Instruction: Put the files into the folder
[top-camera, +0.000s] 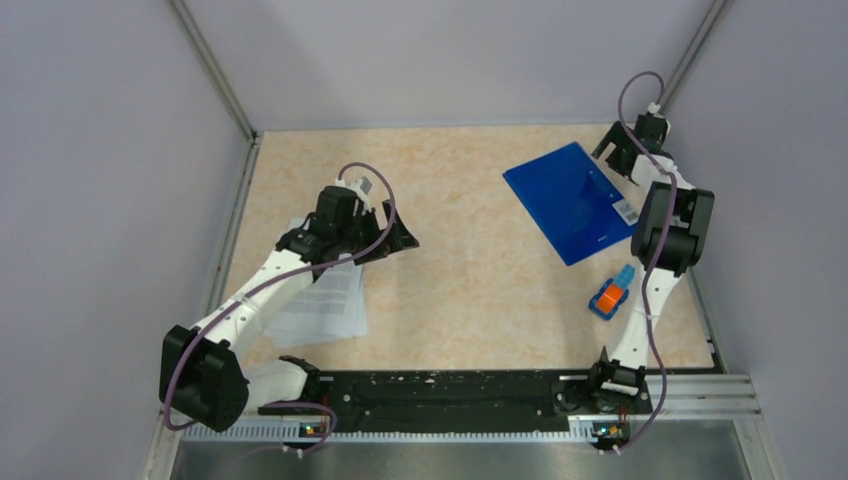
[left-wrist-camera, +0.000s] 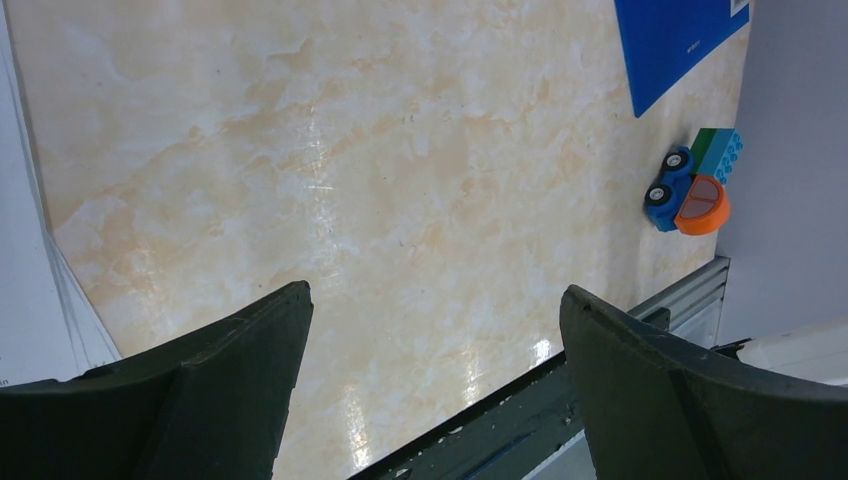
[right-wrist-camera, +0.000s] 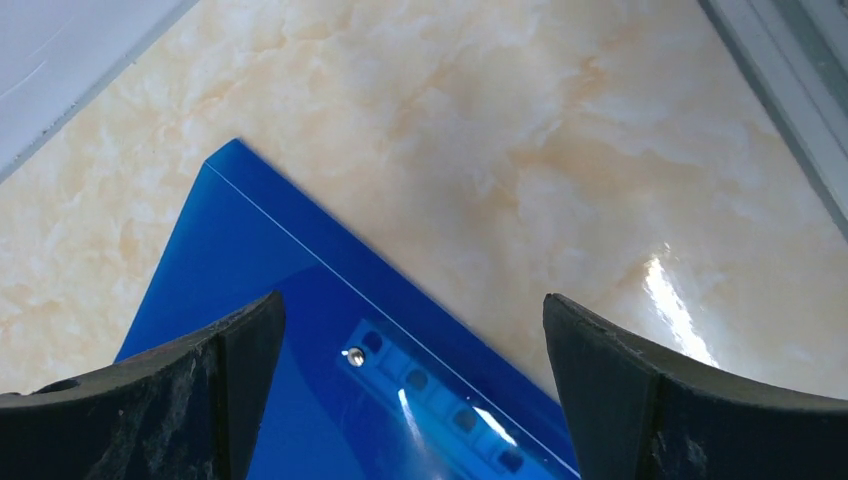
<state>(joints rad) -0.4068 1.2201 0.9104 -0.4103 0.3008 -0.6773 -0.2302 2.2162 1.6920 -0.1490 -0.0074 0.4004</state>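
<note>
The blue folder (top-camera: 575, 200) lies closed and flat at the back right of the table, its white barcode label near its right edge. My right gripper (top-camera: 622, 150) is open and empty, hovering over the folder's far right corner; the right wrist view shows the folder's spine edge (right-wrist-camera: 330, 340) between the spread fingers. The white files (top-camera: 325, 300) lie in a loose stack at the left, partly under my left arm. My left gripper (top-camera: 400, 238) is open and empty, just right of the stack; the stack's edge shows in the left wrist view (left-wrist-camera: 30, 290).
A small orange-and-blue toy car (top-camera: 610, 293) sits near the right arm, in front of the folder; it also shows in the left wrist view (left-wrist-camera: 693, 185). A black rail (top-camera: 450, 390) runs along the near edge. Grey walls close in the table.
</note>
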